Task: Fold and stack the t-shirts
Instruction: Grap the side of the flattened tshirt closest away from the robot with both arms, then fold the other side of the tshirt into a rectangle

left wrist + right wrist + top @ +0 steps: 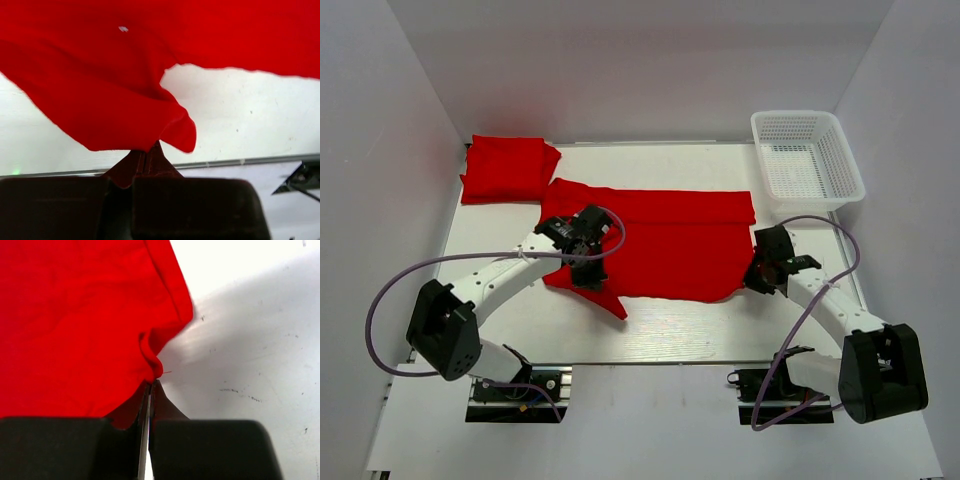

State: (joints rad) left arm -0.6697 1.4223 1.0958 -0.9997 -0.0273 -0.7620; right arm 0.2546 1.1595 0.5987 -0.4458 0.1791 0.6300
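Note:
A red t-shirt (670, 240) lies spread across the middle of the table, its top part folded into a band. My left gripper (588, 272) is shut on its lower left edge, by the sleeve that hangs down; the left wrist view shows the cloth (115, 90) pinched at the fingertips (147, 155). My right gripper (757, 278) is shut on the shirt's lower right corner, and the right wrist view shows that corner (155, 360) clamped between the closed jaws. A folded red t-shirt (508, 168) lies at the back left corner.
A white plastic mesh basket (807, 160) stands at the back right of the table. White walls close in the table on three sides. The table's front edge (650, 362) runs just ahead of the arm bases.

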